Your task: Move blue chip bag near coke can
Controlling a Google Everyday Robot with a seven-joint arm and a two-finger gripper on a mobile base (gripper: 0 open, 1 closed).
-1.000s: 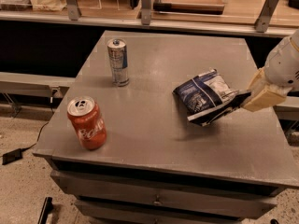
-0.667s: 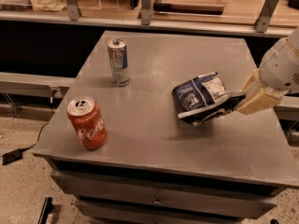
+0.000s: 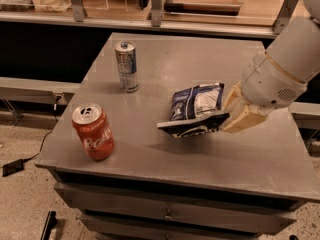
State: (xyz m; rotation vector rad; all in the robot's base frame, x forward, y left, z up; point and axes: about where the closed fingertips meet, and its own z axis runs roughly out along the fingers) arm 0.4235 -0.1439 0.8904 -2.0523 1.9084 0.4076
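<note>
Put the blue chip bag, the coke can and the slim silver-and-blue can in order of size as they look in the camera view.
1. blue chip bag, held by the claw over the table's right half.
2. coke can.
3. slim silver-and-blue can; farther from the camera, so the cans' order is unsure.

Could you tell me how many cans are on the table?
2: the coke can front-left, the slim silver can behind it. The end effector, at right, holds the blue chip bag.

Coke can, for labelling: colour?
Coke can red, camera view; end effector at right grips blue chip bag.
</note>
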